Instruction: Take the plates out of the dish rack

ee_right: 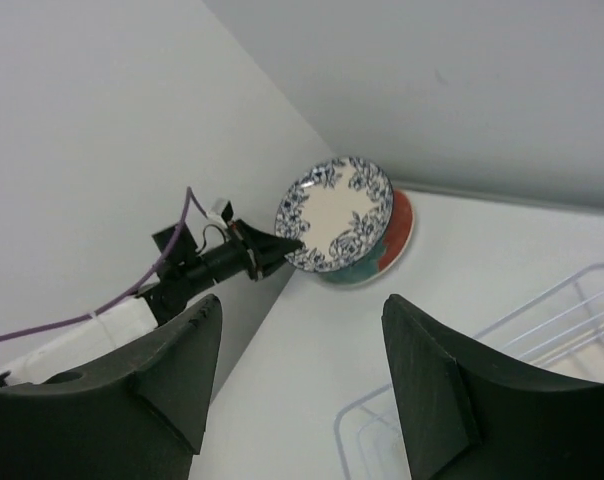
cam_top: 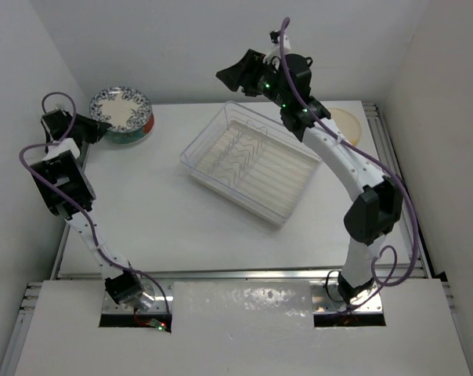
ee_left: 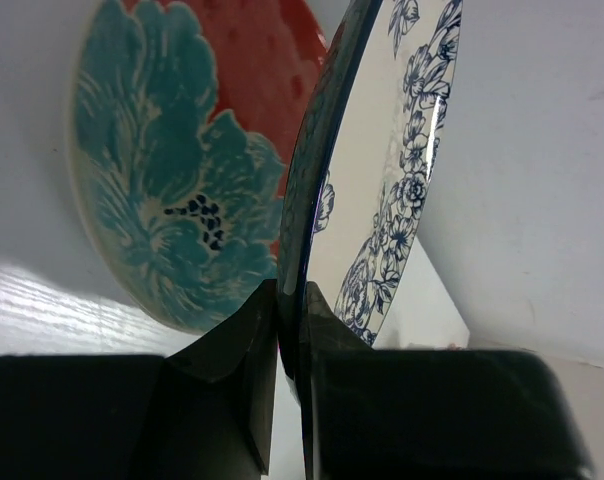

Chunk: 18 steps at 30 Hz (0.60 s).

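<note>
My left gripper (cam_top: pixel 98 130) is shut on the rim of the white plate with the blue floral pattern (cam_top: pixel 119 108), holding it tilted over the red-rimmed teal plate (cam_top: pixel 145 128) at the far left. In the left wrist view the jaws (ee_left: pixel 290 292) pinch the floral plate's edge (ee_left: pixel 392 180), with the teal plate (ee_left: pixel 172 180) just behind. The dish rack (cam_top: pixel 279 184) holds only its wire dividers (cam_top: pixel 238 153). My right gripper (cam_top: pixel 240 74) is open and empty above the rack's far end. A cream plate (cam_top: pixel 348 124) lies at the far right, partly behind the right arm. The pink plate is out of view.
White walls close in on the left, back and right. The right wrist view shows the floral plate (ee_right: pixel 334 213), the teal plate (ee_right: pixel 400 232), my left gripper (ee_right: pixel 267 252) and a corner of the rack (ee_right: pixel 542 400).
</note>
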Tool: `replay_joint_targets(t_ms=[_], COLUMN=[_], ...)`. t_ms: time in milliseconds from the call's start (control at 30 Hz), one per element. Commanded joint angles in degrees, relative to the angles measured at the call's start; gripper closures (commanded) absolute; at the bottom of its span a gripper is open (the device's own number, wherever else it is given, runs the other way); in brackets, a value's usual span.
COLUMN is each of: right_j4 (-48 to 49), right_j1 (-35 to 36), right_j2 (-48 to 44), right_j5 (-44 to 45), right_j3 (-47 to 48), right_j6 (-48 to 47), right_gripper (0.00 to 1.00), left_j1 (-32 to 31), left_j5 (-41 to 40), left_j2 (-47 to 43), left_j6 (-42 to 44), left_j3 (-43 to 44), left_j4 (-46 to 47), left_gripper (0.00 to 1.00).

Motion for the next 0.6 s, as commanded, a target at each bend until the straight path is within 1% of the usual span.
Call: replay_joint_targets(t_ms=[0,100,300,433,467,533,567], right_j4=[-1.72,-2.6,-3.48,-3.66,-3.75,-3.83,-3.83], right_j1=[-0.09,-0.09,-0.09,-0.17,-0.17,-0.17,-0.17], right_j2=[-3.94,-5.61,-5.79,-5.88,-5.88,-5.88,-6.05], right_j5=[4.0,6.11,7.17,7.17,7.17,7.09,7.08], right_j3=[-3.03,-3.91,-4.0,-4.18,-4.09,-3.92,-3.91], right_j6=[-6.56,-7.79,-8.06,-7.71,-7.71,-7.79,-7.97], right_gripper=[0.35,0.35,0.35,0.35,0.34,0.34,0.34], left_j1=[-0.49,-0.4,-0.31,-0.4,-0.4,-0.4,-0.31], left_j5=[1.51,0.37,-0.78,-1.83,-2.35,-3.14,-3.84], left_j2=[0.85,2.87,5.95,6.48,6.48,6.31,6.13], left_j6=[0.13,0.65,1.36,2.5,3.37,4.17,5.13], left_j3=[5.68,6.03,6.47,6.47,6.47,6.65,6.73], left_j4=[6.21,6.12,6.03,5.16,4.98,3.84,3.58], left_gripper=[1.0,1.0,1.0,0.83,0.73,0.62,0.53])
